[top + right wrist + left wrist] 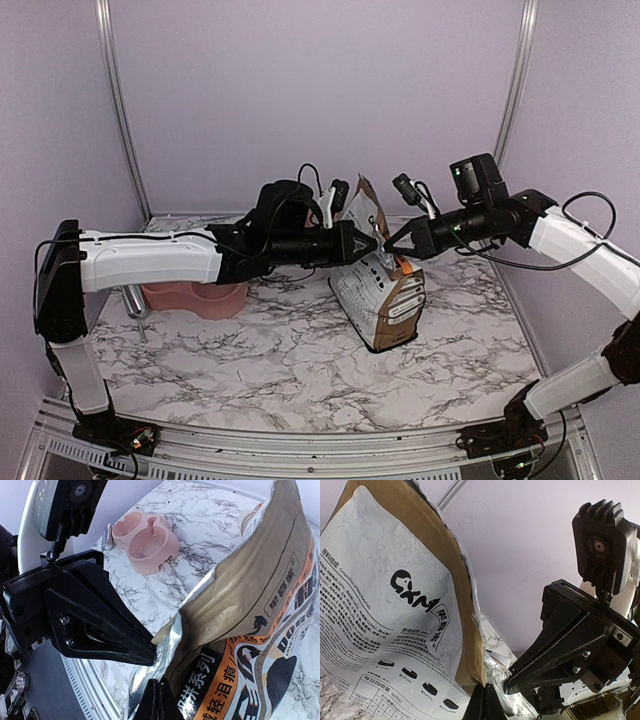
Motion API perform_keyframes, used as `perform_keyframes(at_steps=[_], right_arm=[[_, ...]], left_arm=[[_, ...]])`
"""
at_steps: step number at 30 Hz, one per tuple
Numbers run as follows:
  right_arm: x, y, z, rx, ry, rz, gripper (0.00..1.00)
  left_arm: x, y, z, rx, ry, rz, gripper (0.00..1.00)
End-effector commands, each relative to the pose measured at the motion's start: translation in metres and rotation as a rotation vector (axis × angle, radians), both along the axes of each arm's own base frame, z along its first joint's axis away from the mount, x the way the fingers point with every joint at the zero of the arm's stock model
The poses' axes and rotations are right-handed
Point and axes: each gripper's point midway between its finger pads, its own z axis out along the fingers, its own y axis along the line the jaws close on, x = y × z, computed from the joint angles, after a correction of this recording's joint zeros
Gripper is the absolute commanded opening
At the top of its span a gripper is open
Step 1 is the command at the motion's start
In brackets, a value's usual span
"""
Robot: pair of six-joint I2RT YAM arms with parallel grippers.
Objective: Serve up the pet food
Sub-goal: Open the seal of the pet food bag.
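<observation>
The printed paper bag (385,295) stands upright on the marble table, right of centre, with its torn top open. My left gripper (374,243) is shut on the bag's left top edge. In the left wrist view its tips (486,700) pinch the brown and foil lip of the bag (395,605). From the other side, my right gripper (389,247) is shut on the opposite lip, and its tips (160,700) clamp the foil lining of the bag (250,605). The two grippers nearly touch tip to tip. The pet food is hidden inside the bag.
A pink double bowl (195,297) sits on the table under my left forearm and shows empty in the right wrist view (147,540). A silvery metal item (135,300) lies just left of it. Purple walls close in the back and sides.
</observation>
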Motion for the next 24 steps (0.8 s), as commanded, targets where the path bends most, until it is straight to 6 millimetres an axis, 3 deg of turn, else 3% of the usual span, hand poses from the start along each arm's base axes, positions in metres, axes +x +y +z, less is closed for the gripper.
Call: perform_keyframes(at_steps=[1, 12, 24], right_arm=[[0.01, -0.019, 0.027, 0.001, -0.101, -0.074, 0.0], [0.013, -0.029, 0.027, -0.005, -0.102, -0.106, 0.0], [0.012, -0.022, 0.035, 0.032, -0.104, -0.073, 0.03]], left_arm=[[0.012, 0.005, -0.013, 0.05, 0.025, 0.063, 0.0], [0.021, 0.003, -0.006, 0.025, 0.058, 0.108, 0.0], [0.021, -0.005, -0.003, 0.002, 0.072, 0.092, 0.0]])
